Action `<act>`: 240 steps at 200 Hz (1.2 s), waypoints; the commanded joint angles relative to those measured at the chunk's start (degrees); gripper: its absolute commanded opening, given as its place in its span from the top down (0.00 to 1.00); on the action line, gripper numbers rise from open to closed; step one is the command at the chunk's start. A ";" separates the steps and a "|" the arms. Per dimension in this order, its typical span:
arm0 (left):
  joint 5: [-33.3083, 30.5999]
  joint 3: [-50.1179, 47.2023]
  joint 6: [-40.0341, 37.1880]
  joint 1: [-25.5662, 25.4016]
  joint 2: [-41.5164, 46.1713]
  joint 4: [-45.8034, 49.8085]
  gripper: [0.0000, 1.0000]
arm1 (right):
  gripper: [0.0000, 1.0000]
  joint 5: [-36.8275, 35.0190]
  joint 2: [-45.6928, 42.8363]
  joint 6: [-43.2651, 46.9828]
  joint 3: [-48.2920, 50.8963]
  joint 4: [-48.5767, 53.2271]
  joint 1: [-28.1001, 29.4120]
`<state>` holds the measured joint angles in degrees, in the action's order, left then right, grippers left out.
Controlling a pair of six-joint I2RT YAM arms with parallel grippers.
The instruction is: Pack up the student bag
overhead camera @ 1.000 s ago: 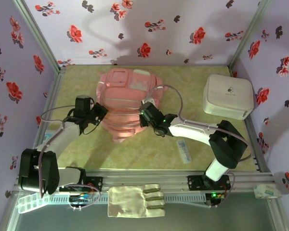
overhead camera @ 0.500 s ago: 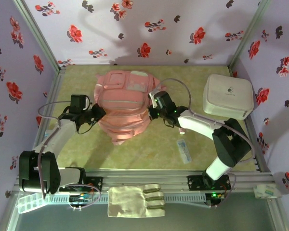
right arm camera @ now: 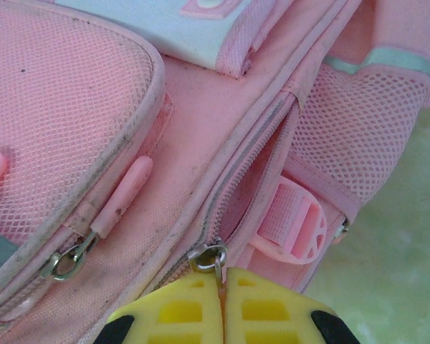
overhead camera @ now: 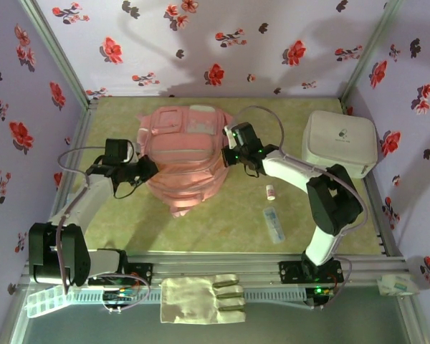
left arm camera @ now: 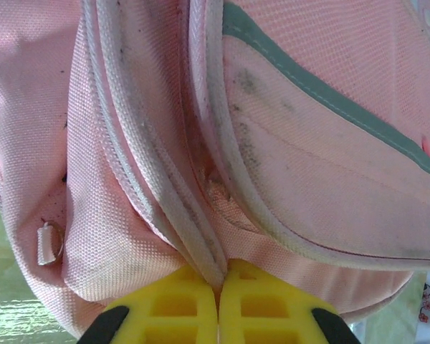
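The pink student bag [overhead camera: 185,154] lies flat in the middle of the green table. My left gripper [overhead camera: 150,168] is at its left side, shut, with the yellow fingers [left arm camera: 173,308] pinching a pale piped seam [left arm camera: 201,247] of the bag [left arm camera: 322,165]. My right gripper [overhead camera: 226,158] is at the bag's right side, shut on the metal zip pull [right arm camera: 209,258]. Beyond that pull the zip [right arm camera: 254,179] gapes a little. A pink strap buckle [right arm camera: 294,229] sits just right of it.
A white rounded box [overhead camera: 340,143] stands at the right wall. A small white item [overhead camera: 271,191] and a clear packet [overhead camera: 274,224] lie on the table right of the bag. A pale glove [overhead camera: 201,297] rests on the front rail.
My right gripper has travelled away from me along the bag's right side with the zip pull. The bag's top shifted slightly left. The small white item is now uncovered. The left gripper barely moved.
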<state>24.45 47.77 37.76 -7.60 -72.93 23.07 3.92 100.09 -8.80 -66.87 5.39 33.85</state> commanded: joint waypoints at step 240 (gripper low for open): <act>-22.30 30.91 -66.78 -31.07 -25.71 10.79 0.54 | 0.99 6.75 -6.58 -6.54 6.66 -7.76 -3.22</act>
<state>1.56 76.20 -21.91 -38.63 -96.92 32.01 10.35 96.42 -14.17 -60.88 -0.16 31.46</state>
